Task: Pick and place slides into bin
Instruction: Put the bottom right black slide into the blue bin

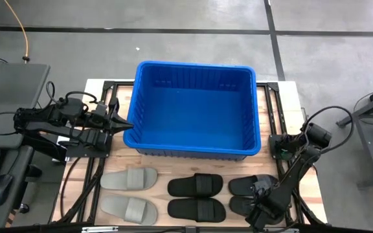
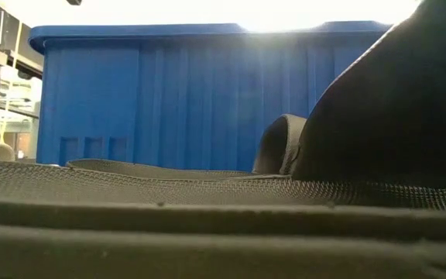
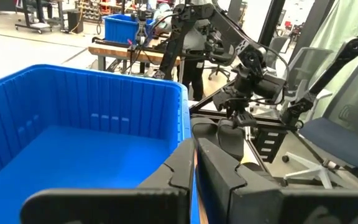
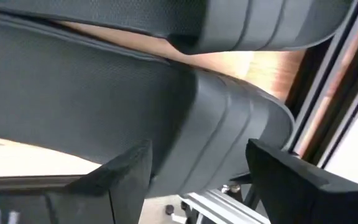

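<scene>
The blue bin (image 1: 196, 107) stands at the middle of the table. Six slides lie in a row of pairs on the near side: two grey (image 1: 129, 179) at left, two black (image 1: 196, 186) in the middle, two black (image 1: 243, 186) at right. My right gripper (image 4: 204, 183) points steeply down over the nearest right-hand black slide (image 4: 73, 93). It is open, with a finger on either side of that slide's strap (image 4: 229, 124). My left gripper (image 1: 125, 123) waits shut beside the bin's left wall. My right gripper comes at the black slide from above, its two fingers (image 4: 129, 174) standing on either side of the strap, across it. Whether they touch the slide I cannot tell. The slide lies flat on the table.
The second black slide of the right pair (image 4: 166, 18) lies close on the far side of the straddled one. The table's metal frame rail (image 4: 328, 93) runs just beside the right gripper. In the low view a black slide (image 2: 207, 194) fills the foreground in front of the bin's wall (image 2: 207, 93).
</scene>
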`<act>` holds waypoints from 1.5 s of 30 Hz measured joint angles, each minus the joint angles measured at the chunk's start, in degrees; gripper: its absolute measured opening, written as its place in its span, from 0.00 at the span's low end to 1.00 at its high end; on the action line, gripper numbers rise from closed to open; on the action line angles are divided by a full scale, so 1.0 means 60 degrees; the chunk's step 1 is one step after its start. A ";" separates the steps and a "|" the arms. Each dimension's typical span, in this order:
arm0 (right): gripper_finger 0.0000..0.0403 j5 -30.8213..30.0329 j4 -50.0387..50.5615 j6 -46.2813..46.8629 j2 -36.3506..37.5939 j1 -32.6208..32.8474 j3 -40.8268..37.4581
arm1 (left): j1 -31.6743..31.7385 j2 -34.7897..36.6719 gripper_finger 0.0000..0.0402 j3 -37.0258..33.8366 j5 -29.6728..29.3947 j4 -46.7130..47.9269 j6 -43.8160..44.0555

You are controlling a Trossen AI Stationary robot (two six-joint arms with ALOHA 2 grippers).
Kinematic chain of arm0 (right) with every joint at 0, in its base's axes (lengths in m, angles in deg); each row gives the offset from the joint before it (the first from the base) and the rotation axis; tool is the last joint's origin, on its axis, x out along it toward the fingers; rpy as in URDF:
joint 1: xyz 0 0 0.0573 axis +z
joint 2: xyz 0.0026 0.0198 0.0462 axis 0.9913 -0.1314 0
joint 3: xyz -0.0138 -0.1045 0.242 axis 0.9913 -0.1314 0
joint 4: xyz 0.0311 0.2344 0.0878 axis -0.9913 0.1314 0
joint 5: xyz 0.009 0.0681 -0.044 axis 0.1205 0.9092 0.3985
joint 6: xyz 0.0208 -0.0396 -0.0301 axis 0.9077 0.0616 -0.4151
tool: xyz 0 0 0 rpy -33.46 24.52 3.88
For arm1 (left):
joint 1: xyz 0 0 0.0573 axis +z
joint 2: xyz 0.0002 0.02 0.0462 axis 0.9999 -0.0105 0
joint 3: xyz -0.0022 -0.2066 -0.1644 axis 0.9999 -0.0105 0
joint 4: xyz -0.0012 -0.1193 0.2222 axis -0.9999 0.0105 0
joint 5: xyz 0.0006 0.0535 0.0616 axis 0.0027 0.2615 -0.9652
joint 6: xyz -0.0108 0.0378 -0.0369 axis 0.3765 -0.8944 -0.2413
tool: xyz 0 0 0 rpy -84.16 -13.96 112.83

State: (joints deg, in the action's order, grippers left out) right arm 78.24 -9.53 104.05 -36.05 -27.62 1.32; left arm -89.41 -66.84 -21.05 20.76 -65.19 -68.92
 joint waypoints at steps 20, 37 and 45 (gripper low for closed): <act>0.63 0.0985 -0.0607 0.0160 -0.0902 0.0146 -0.0041 | 0.0000 -0.0004 0.04 0.0002 -0.0007 0.0005 0.0000; 0.01 0.0538 -0.0967 -0.0774 -0.0938 0.0253 0.0329 | 0.0000 -0.0005 0.04 0.0004 0.0638 -0.0139 0.0000; 0.00 0.0403 0.1155 -0.1236 -0.0911 0.0430 0.2271 | 0.0000 -0.0007 0.04 0.0004 0.1138 -0.0211 0.0341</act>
State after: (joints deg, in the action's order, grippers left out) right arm 80.66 -2.60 96.63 -41.52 -25.04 14.95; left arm -89.41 -66.88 -21.03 27.59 -66.46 -66.87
